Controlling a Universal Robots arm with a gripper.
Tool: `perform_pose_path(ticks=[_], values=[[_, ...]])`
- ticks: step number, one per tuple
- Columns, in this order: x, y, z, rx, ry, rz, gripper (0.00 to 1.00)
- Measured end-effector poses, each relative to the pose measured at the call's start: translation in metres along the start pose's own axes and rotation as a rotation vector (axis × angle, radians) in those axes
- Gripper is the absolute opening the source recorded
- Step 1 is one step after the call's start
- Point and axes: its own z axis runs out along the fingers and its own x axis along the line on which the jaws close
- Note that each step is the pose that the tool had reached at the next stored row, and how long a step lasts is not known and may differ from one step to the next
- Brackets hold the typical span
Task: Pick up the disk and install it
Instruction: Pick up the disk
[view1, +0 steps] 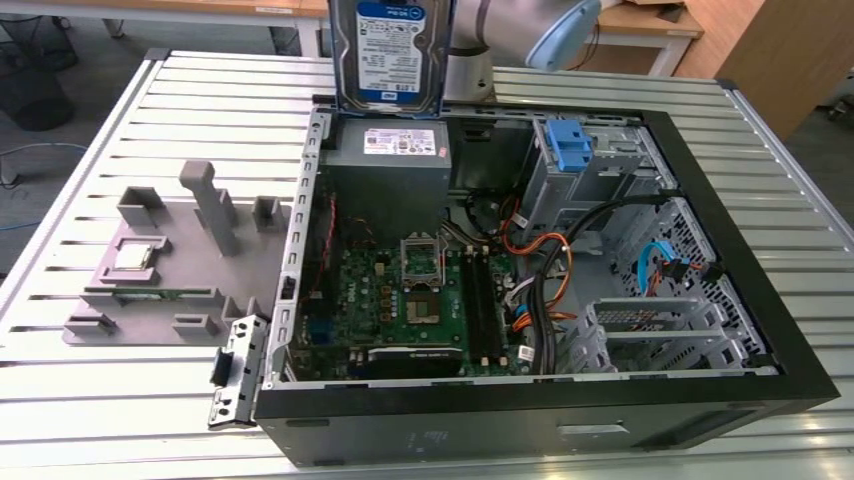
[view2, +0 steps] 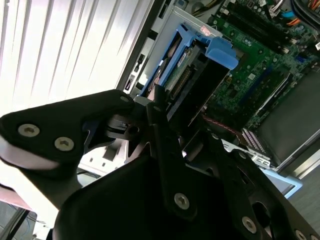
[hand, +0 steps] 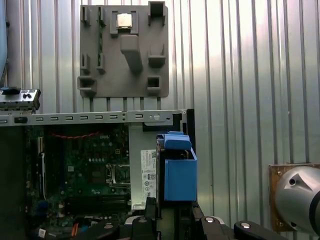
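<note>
The disk (view1: 394, 50), silver with a white-and-blue label, hangs upright in the air above the rear edge of the open computer case (view1: 694, 400), over the power supply. In both wrist views I look along the disk's edge: its blue side rail (hand: 179, 175) and blue tab (view2: 220, 52) stick out ahead of my black fingers (view2: 160, 120). My gripper (hand: 172, 212) is shut on the disk. The grey arm (view1: 534, 30) stands behind it at the top of the exterior view.
Inside the case lie the green motherboard (view1: 414, 300), a grey power supply with a white sticker (view1: 387, 150), cables and a drive bay holding a bare blue bracket (view1: 567, 145). A grey fixture plate (view1: 174, 260) sits on the slatted table (view1: 80, 400) at the exterior view's left.
</note>
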Motion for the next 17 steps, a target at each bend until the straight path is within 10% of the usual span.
perform_pose_path(ticks=[17], values=[[-0.002, -0.0425, -0.0001, -0.0002, 0.0, 0.0, 0.35]])
